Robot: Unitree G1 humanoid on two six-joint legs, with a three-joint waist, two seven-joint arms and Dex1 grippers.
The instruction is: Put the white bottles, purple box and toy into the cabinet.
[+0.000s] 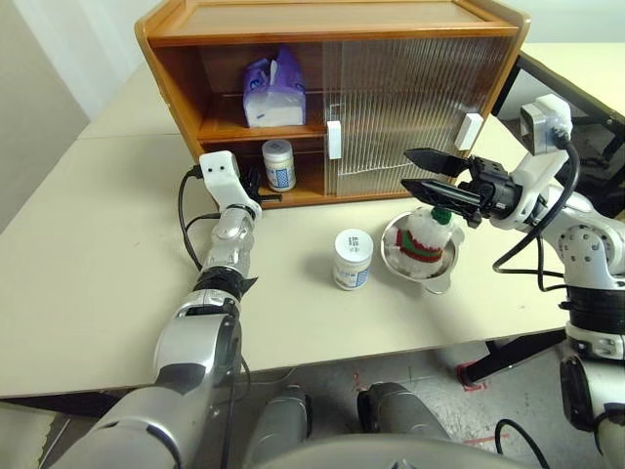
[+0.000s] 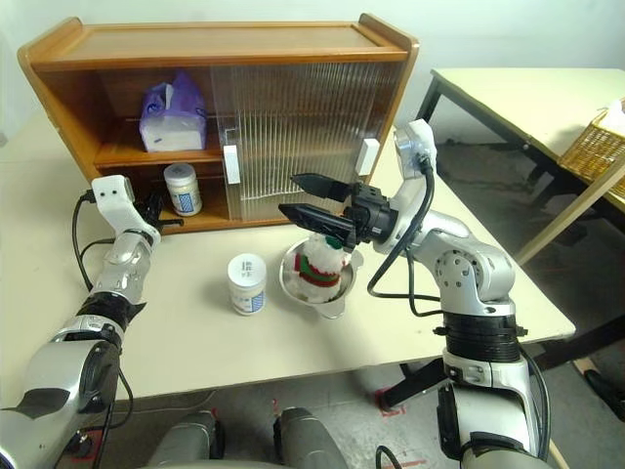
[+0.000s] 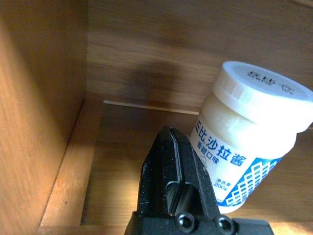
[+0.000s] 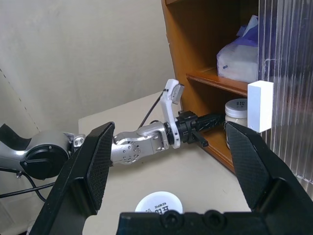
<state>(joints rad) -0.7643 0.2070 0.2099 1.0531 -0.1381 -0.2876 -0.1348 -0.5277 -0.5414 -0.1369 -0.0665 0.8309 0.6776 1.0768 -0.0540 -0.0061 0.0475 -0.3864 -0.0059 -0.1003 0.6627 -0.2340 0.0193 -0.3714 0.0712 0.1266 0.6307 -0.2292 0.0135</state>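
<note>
— White plastic is what I'd look at next. Which bottle matters now?

— One white jar (image 1: 278, 163) already stands upright on the lower floor of the cabinet (image 1: 332, 29), beside my left end effector (image 1: 256, 185), whose fingers are shut together on nothing. The purple box (image 1: 273, 93) sits on the inner shelf above it. The bottle left to move is the second jar (image 1: 353, 258), upright on the counter (image 1: 88, 254), lid up.

— Which way does it lie from each arm?

— In the head view, from my left end effector it sits at about four o'clock, near. From my right end effector (image 1: 422, 173) it sits at about seven o'clock, lower down. That one is spread wide, pointing left across the cabinet's front, holding nothing, and hovering above the toy (image 1: 427, 236) in its steel bowl (image 1: 424, 262).

— So who takes what?

— I judge the right one is better placed for the toy directly beneath it. The left would need to back out of the cabinet, open, and reach the counter jar from the side, since its axis is vertical.
</note>
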